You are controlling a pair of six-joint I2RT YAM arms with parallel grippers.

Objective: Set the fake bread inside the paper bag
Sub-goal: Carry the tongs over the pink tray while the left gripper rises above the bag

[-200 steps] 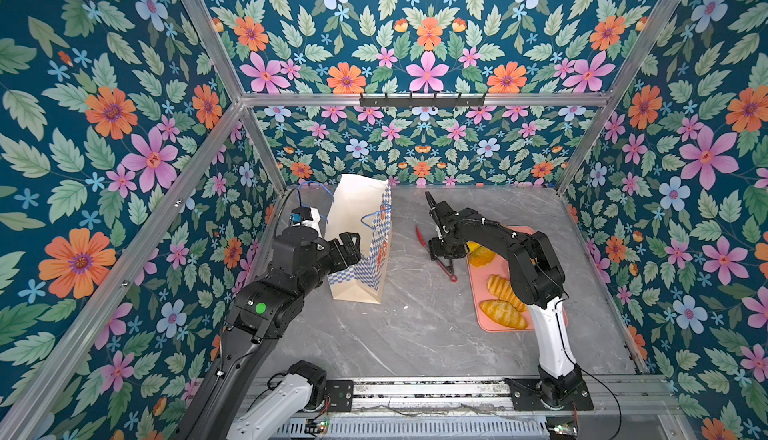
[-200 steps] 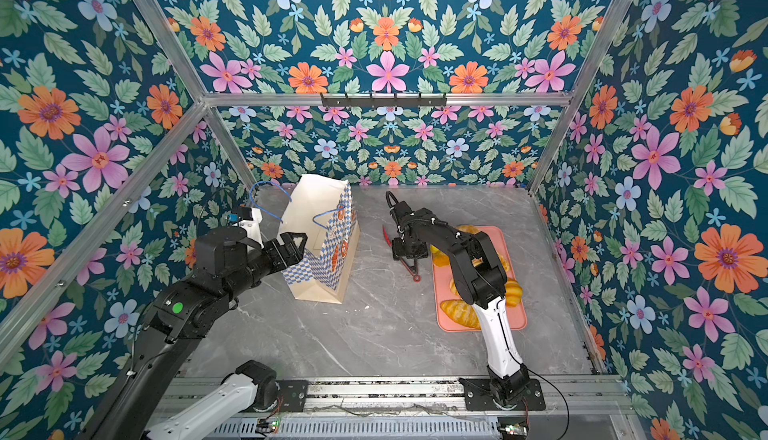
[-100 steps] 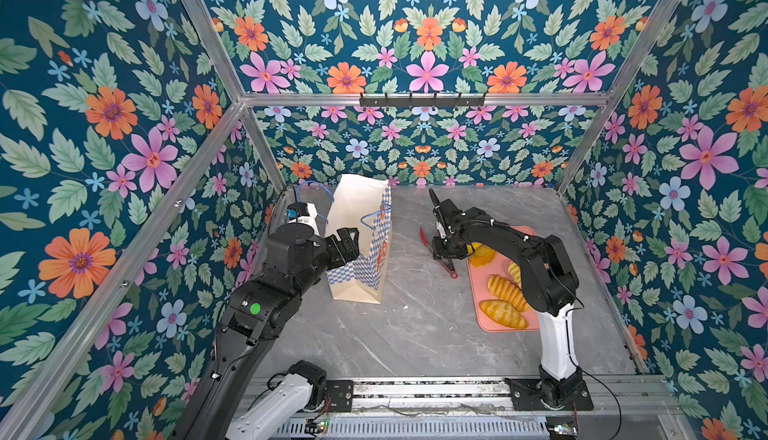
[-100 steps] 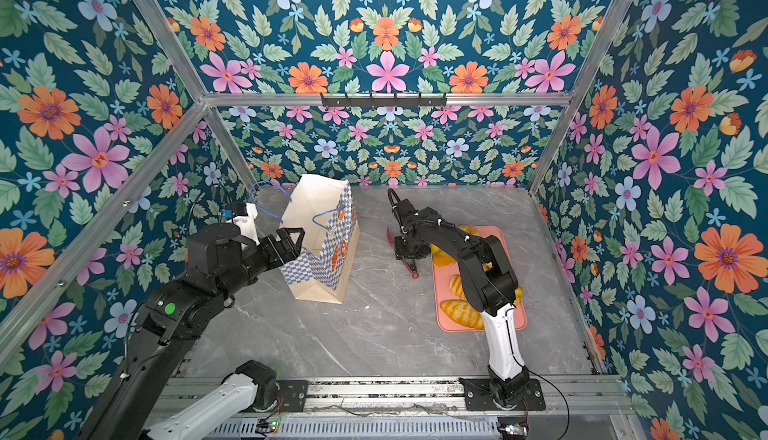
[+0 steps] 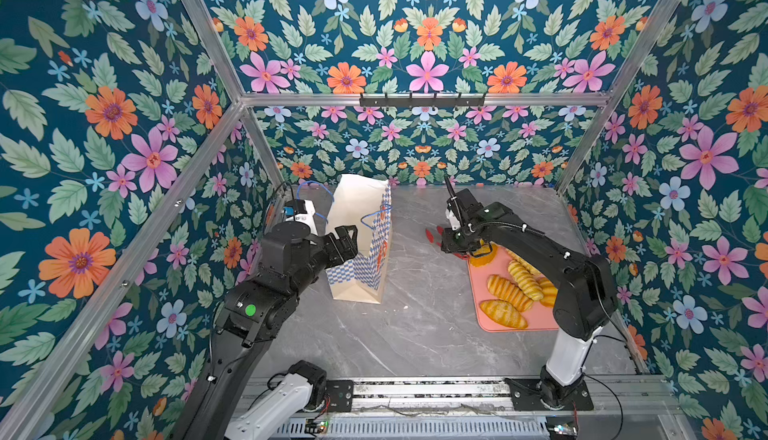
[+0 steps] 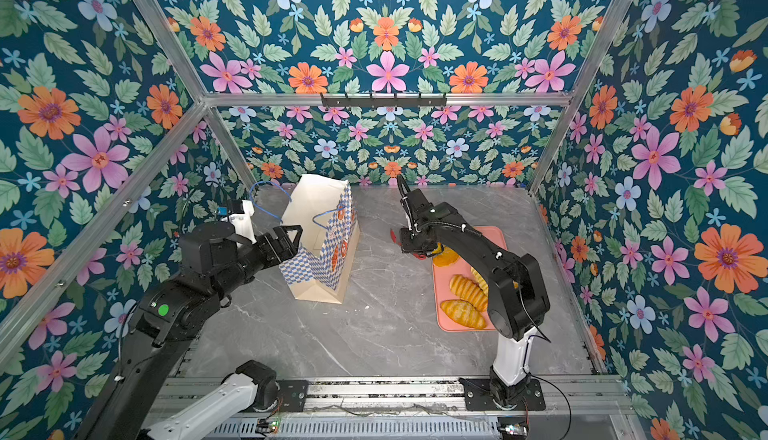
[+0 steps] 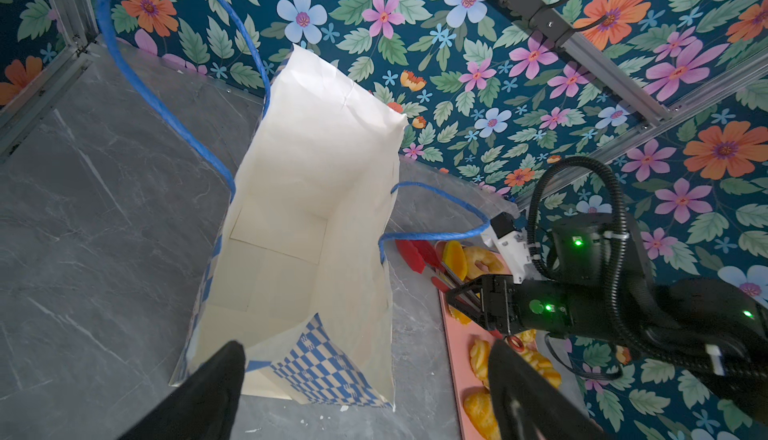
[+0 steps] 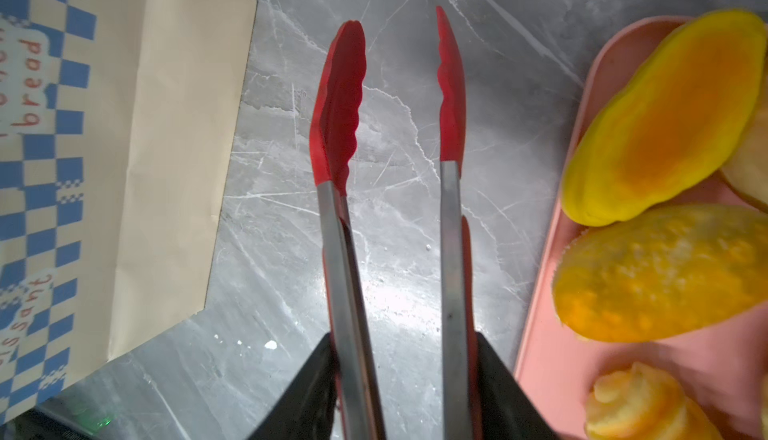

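At the far left, the left gripper [image 5: 347,238] hangs released, jaws spread wide at the near rim of the tall cream paper bag [image 5: 357,218] with blue-and-white checker print and blue cord handles. It grips nothing, and I cannot tell whether a finger touches the paper. The bag stands upright and open on the grey marbled tabletop [image 5: 415,334]; the left wrist view looks down to its bare floor, with nothing inside. Right of the bag, just beside the tray's edge, the right gripper [image 8: 405,355] is clenched on the two steel arms of the red-tipped metal tongs [image 8: 337,226], whose tips stand apart with only table between them. The step in hand looks to be securing the tongs. It should go best with a squeeze firm enough to carry them yet loose enough to leave the tips apart, then a swing over a loaf, straddling its narrow width. Furthest right, the flat pink plastic tray [image 8: 548,359] holds all the glossy golden-yellow fake bread [image 5: 509,292] in view: ridged loaves, a ring doughnut and smooth orange buns, none bagged yet.
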